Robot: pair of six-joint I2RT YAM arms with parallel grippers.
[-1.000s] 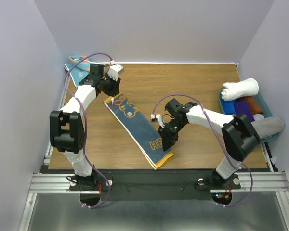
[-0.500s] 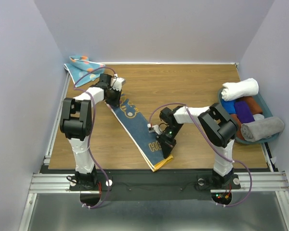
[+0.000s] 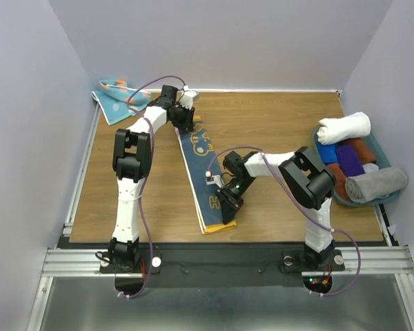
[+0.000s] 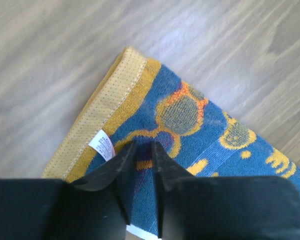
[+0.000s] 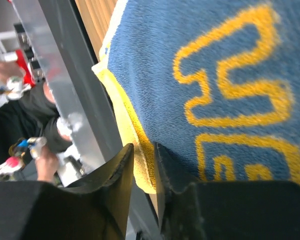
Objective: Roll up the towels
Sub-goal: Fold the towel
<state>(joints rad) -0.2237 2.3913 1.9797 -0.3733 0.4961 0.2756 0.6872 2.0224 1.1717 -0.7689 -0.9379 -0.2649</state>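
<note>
The mustard-yellow towel with the navy printed face (image 3: pixel 201 169) lies flat as a long strip, running from the far middle towards the near edge. My left gripper (image 3: pixel 187 123) is shut on its far end; in the left wrist view the fingers (image 4: pixel 143 150) pinch the navy cloth (image 4: pixel 215 125) beside a white label (image 4: pixel 102 147). My right gripper (image 3: pixel 228 205) is shut on the near end; its wrist view shows the jaws (image 5: pixel 145 150) closed on the yellow hem of the towel (image 5: pixel 215 60). The light blue dotted towel (image 3: pixel 116 97) lies crumpled at the far left corner.
A teal bin (image 3: pixel 384 147) at the right edge holds a white roll (image 3: pixel 343 127), a grey roll (image 3: pixel 376 185) and dark rolled cloths. The towel's near end is close to the table's front edge and the metal rail (image 5: pixel 65 75).
Both grippers have swung the yellow-navy towel from a diagonal to nearly straight. The left gripper moved right and farther back; the right gripper moved left and nearer.
</note>
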